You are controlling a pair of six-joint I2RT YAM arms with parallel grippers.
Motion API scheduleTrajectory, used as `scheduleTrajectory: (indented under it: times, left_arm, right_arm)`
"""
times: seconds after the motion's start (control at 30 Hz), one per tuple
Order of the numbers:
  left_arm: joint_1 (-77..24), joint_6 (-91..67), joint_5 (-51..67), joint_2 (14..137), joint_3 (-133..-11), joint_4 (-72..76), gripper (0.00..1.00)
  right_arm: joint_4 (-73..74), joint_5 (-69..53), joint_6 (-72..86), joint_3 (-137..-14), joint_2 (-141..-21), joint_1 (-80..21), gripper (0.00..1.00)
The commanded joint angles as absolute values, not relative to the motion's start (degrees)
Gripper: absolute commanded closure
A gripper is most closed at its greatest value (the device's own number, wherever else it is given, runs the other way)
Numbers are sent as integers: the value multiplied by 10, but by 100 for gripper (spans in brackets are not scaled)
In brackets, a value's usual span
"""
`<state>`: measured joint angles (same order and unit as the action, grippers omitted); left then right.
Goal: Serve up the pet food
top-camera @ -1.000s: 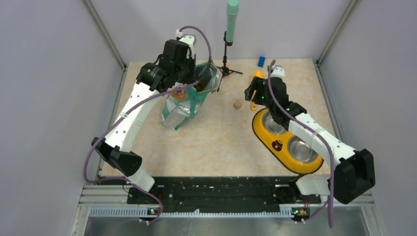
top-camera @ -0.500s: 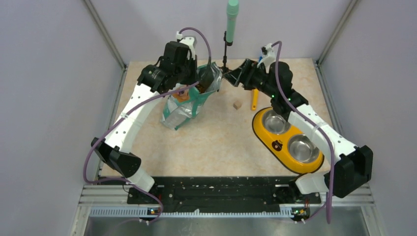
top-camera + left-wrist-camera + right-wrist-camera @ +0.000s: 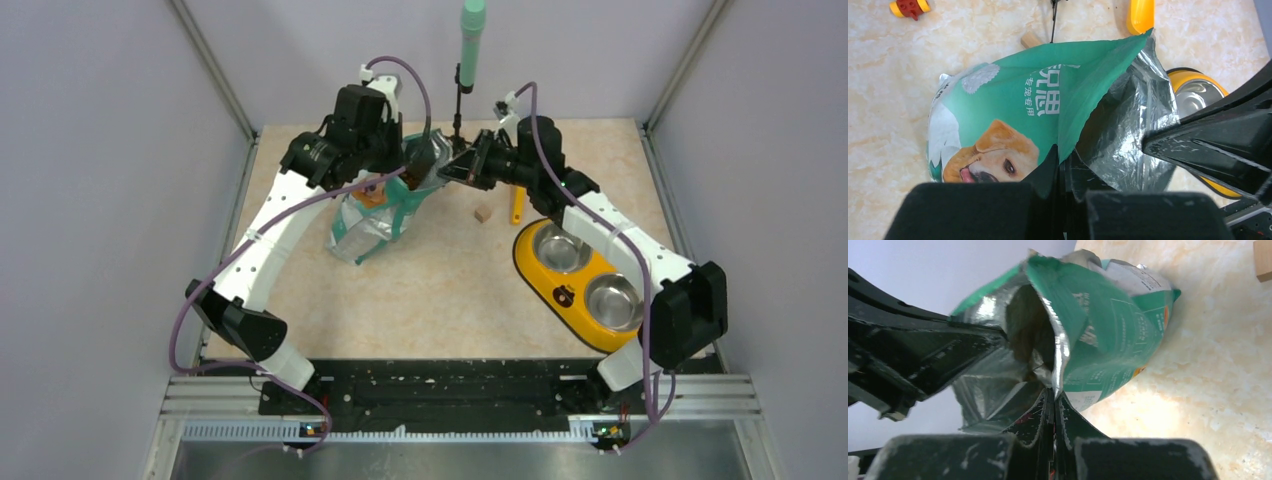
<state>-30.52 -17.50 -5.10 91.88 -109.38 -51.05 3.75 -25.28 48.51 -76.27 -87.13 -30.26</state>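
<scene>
The teal-and-white pouch (image 3: 370, 222) with a golden dog's face (image 3: 993, 155) stands at the back left, its silver-lined mouth pulled open. My left gripper (image 3: 404, 167) (image 3: 1064, 156) is shut on the mouth's left rim. My right gripper (image 3: 444, 172) (image 3: 1053, 393) is shut on the opposite rim. The pouch (image 3: 1108, 325) gapes between them. The pet food shows only as a dim brown mass deep inside the mouth (image 3: 1024, 327). The yellow double bowl (image 3: 563, 296) with two steel dishes sits on the right, apart from both grippers.
A yellow scoop (image 3: 517, 205) lies just behind the bowl, and a small wooden cube (image 3: 483, 214) lies between pouch and bowl. A tripod with a green cylinder (image 3: 470, 40) stands at the back, close behind both grippers. Grey walls close in both sides.
My right arm swung left from beside the yellow scoop to the pouch and closed on its rim. The left gripper kept its hold without moving.
</scene>
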Motion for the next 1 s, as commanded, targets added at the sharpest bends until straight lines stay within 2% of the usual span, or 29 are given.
scheduleTrajectory:
  times: [0.0, 0.1, 0.23, 0.3, 0.4, 0.6, 0.63, 0.67, 0.73, 0.97]
  left_arm:
    - [-306, -171, -56, 911, -1121, -464, 100]
    - [-307, -166, -72, 914, -1115, -466, 100]
    - [-307, -165, -85, 909, -1102, -466, 100]
    - [-307, -167, -90, 904, -1089, -460, 100]
    - [-306, -170, -93, 901, -1078, -459, 100]
    - [-306, -167, -85, 897, -1077, -463, 100]
    - [-306, -164, -80, 896, -1081, -465, 100]
    - [-307, -162, -77, 899, -1087, -470, 100]
    - [-307, -160, -80, 909, -1102, -483, 100]
    - [-323, -171, -119, 921, -1066, -464, 100]
  right_arm:
    - [117, -277, 485, -865, -865, -307, 100]
    - [245, -250, 448, -952, -880, -306, 100]
    - [469, -226, 397, -1128, -948, -301, 100]
    - [543, -209, 379, -1161, -969, -302, 100]
    - [585, -175, 372, -1142, -968, -301, 100]
    - [549, -139, 369, -1038, -932, -302, 100]
    - [536, -146, 367, -1028, -926, -301, 92]
    - [522, -153, 368, -1021, -922, -301, 78]
    - [483, -163, 365, -1007, -909, -302, 63]
    - [288, -170, 346, -913, -811, -279, 32]
